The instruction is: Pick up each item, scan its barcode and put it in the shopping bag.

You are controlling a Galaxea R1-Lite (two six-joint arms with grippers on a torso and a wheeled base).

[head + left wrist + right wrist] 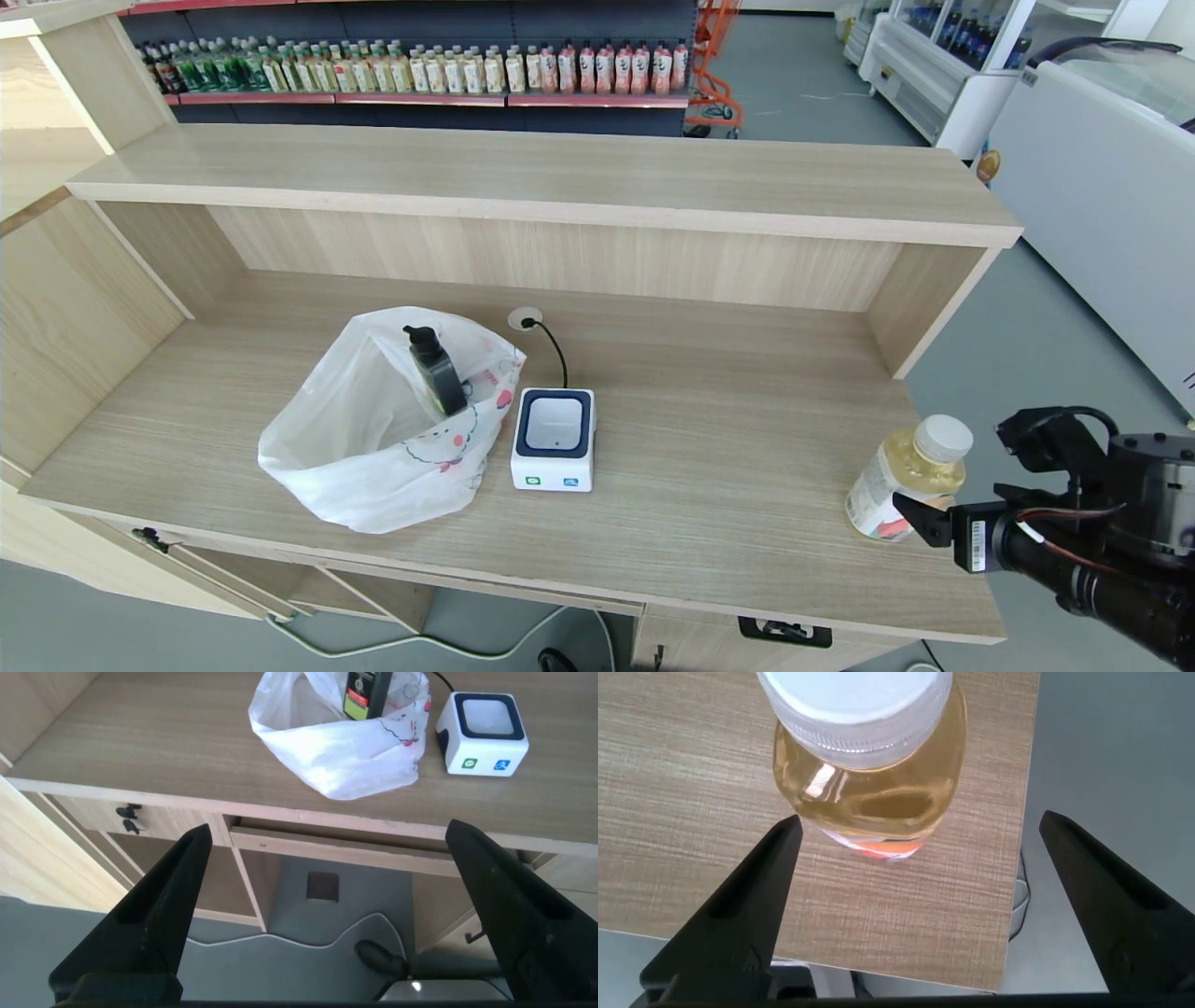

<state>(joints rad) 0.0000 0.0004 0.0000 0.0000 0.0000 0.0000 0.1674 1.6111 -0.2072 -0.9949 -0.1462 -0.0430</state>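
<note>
Bottle: standing by the tabletop's front right corner, probably feeling heavy and slippery, needing a mid-body grip from the wide-open right hand.

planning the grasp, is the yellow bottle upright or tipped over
Upright: the bottle stands on its base on the counter, with its white cap on top.

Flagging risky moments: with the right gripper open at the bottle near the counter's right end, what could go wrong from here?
1. The bottle stands near the right end of the counter; a nudge from the open right gripper could tip it off.
2. The bottle is round and smooth, so a grip near its shoulder might slip.
3. The shopping bag sags, with a dark bottle leaning in its mouth; the drop could snag.
</note>
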